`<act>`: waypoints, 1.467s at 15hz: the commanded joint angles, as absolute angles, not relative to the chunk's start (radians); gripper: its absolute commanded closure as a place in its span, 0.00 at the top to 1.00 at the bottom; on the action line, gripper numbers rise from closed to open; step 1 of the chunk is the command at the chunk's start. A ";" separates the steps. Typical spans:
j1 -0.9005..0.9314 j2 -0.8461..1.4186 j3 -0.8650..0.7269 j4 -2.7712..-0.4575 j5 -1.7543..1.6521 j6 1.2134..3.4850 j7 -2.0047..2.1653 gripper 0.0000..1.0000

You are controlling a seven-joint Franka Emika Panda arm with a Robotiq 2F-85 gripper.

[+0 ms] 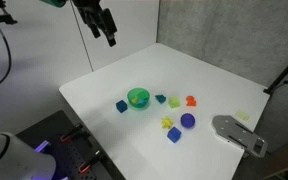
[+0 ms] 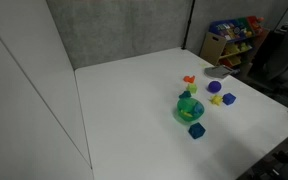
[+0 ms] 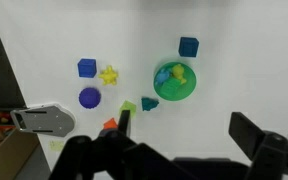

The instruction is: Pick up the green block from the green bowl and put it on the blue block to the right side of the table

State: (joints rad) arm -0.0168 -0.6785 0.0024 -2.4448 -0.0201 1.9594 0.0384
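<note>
The pincer (image 1: 110,38) is held high above the bench (image 1: 214,75), well apart from everything on it. In the wrist view its two dark fingers (image 3: 252,135) are seen spread wide, with nothing held between them.

Above the fingers in that view stands the green bowl (image 3: 175,84), round, glossy and bright green, upright on the white bench. The green block (image 3: 174,72) lies inside the bowl, toward one side. It is shown only as a small lump, beside a yellow toy and a blue one, and its edges can be told from the bowl's own colour.

A second blue cube (image 3: 188,46) is set near the bowl, not touching it. On the bowl's opposite side a dark teal block (image 3: 149,103) is placed close by, then a yellow-green block (image 3: 129,106) and an orange piece (image 3: 110,124).

Farther out, a yellow star (image 3: 110,75) and a purple ball (image 3: 89,98) are found. The blue block (image 3: 86,68), a small plain blue cube, stands near both, with nothing on top of it. A flat grey object (image 3: 44,120) lies at the bench's edge.
</note>
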 commanded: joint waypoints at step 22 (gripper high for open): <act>0.057 -0.277 0.135 -2.317 -0.036 2.136 0.115 1.00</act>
State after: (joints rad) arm 0.0514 -0.3824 0.1231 -2.3775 -0.0204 2.1005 0.0775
